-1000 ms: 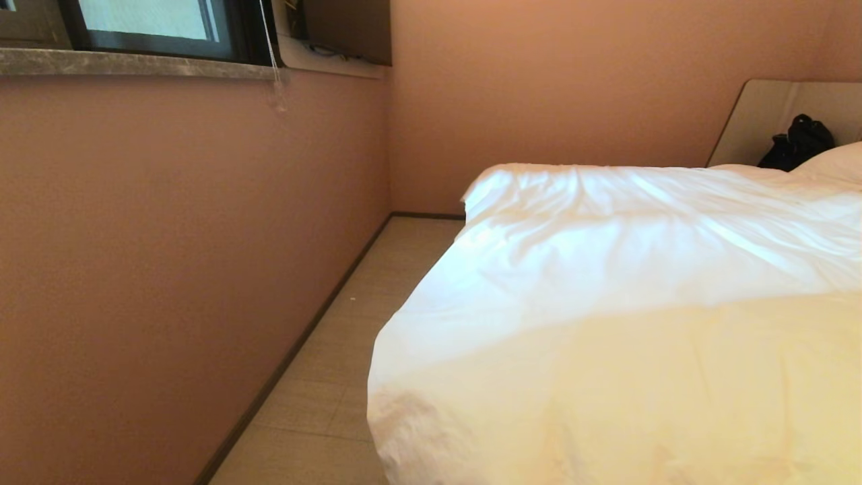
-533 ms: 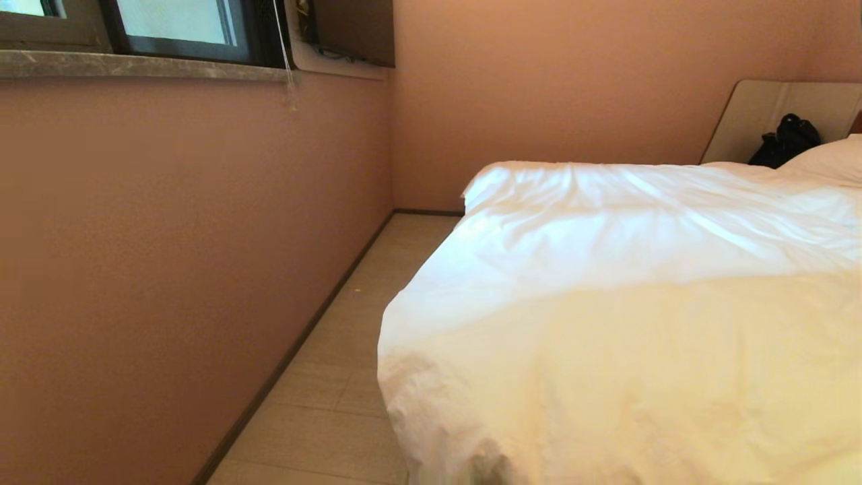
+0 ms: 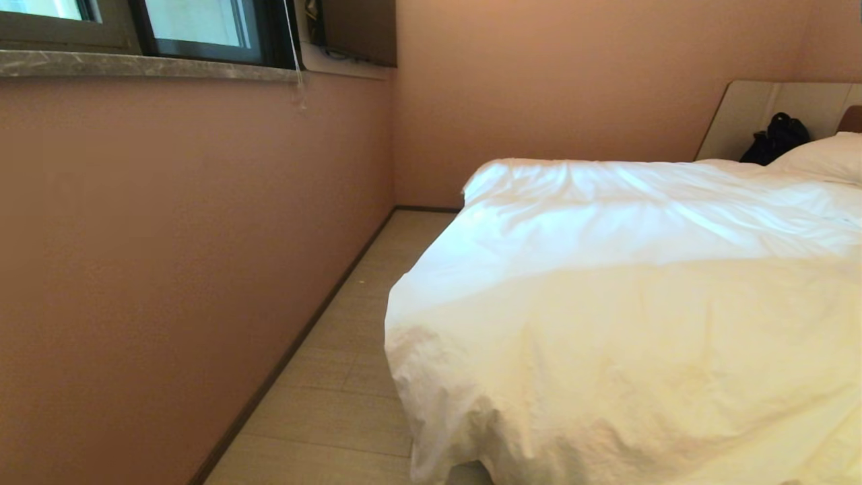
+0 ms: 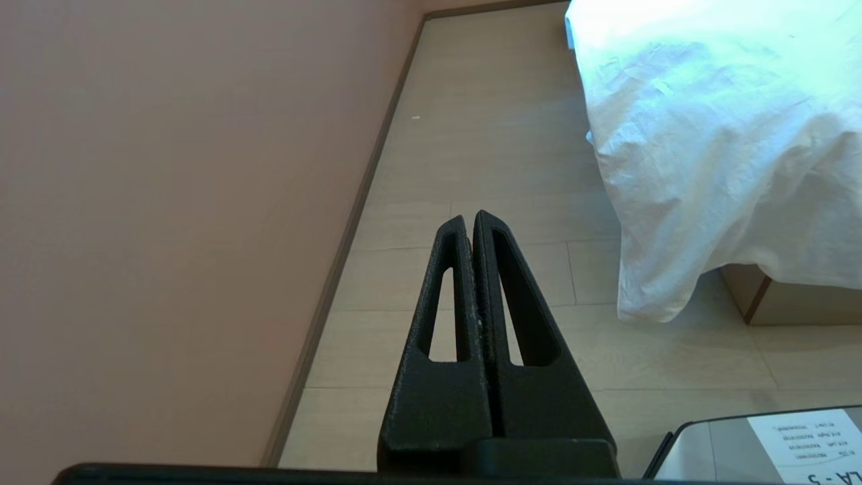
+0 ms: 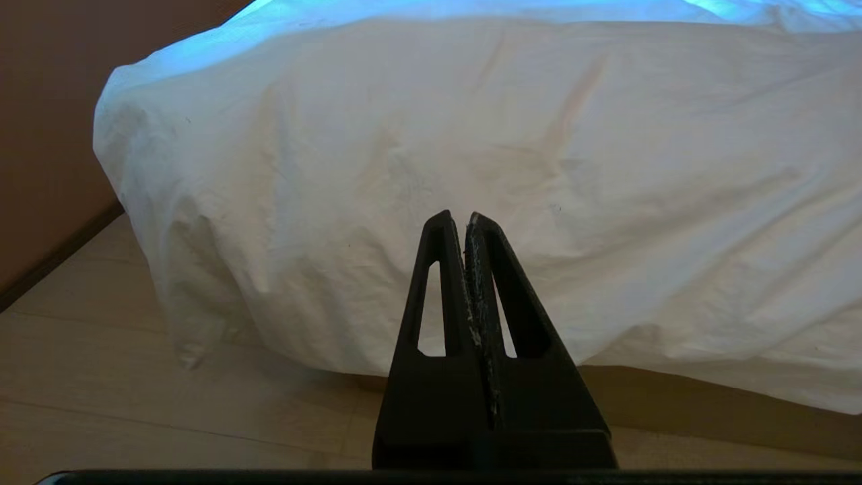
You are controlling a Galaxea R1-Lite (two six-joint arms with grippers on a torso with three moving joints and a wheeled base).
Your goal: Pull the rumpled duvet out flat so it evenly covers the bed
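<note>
White duvet (image 3: 626, 296) spread over the bed (image 4: 774, 296), corner draping toward pale wood floor (image 3: 337, 404). Pink wall (image 3: 168, 236) w/ window (image 3: 195, 27) on left; headboard (image 3: 754, 114), pillow (image 3: 821, 156), black bag (image 3: 774, 138) far right. Left gripper (image 4: 471, 217) & right gripper (image 5: 465, 217): jaws closed, empty, apart from duvet.

A pink wall (image 3: 168, 256) runs beneath a dark-framed window (image 3: 195, 30) and its grey stone sill (image 3: 135, 65), a blind cord (image 3: 295, 60) hanging at the corner. Pale wood-look floor (image 3: 350, 391) meets a dark skirting board (image 3: 296, 350). A black bag (image 3: 774, 138) sits by a white pillow (image 3: 825, 156).
</note>
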